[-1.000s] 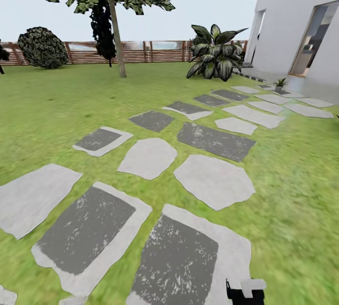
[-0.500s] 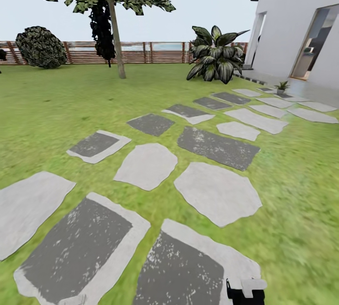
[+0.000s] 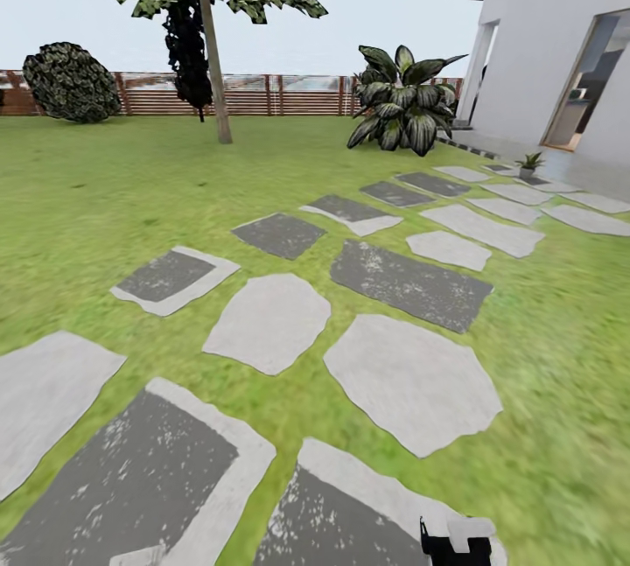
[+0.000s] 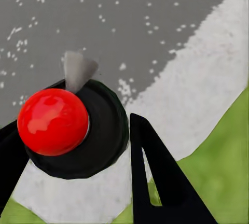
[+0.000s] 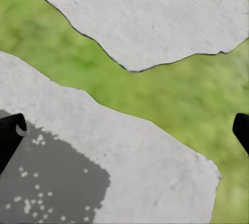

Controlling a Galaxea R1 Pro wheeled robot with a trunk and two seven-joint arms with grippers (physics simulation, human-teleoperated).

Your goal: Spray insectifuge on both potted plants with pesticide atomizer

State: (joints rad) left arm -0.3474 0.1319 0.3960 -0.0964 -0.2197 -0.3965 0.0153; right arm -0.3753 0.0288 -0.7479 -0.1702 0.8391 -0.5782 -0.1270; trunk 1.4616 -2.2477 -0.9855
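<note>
While the left gripper (image 4: 78, 151) points down over a grey stepping stone (image 4: 155, 37), its fingers are clamped on the pesticide atomizer (image 4: 78, 130) — black body, red cap. The right gripper (image 5: 124, 125) hangs spread wide above stone and lawn (image 3: 105, 190). Farther along the path, one potted plant (image 3: 528, 163) sits beside the house (image 3: 542, 50); the fence (image 3: 262, 94) lies beyond.

The atomizer (image 4: 72, 130) was partly hidden by the left gripper's fingers (image 4: 161, 177). A small potted plant (image 3: 528, 164) at two o'clock was too small for detail. The right gripper's fingertips (image 5: 10, 136) were cut off by the edges.
</note>
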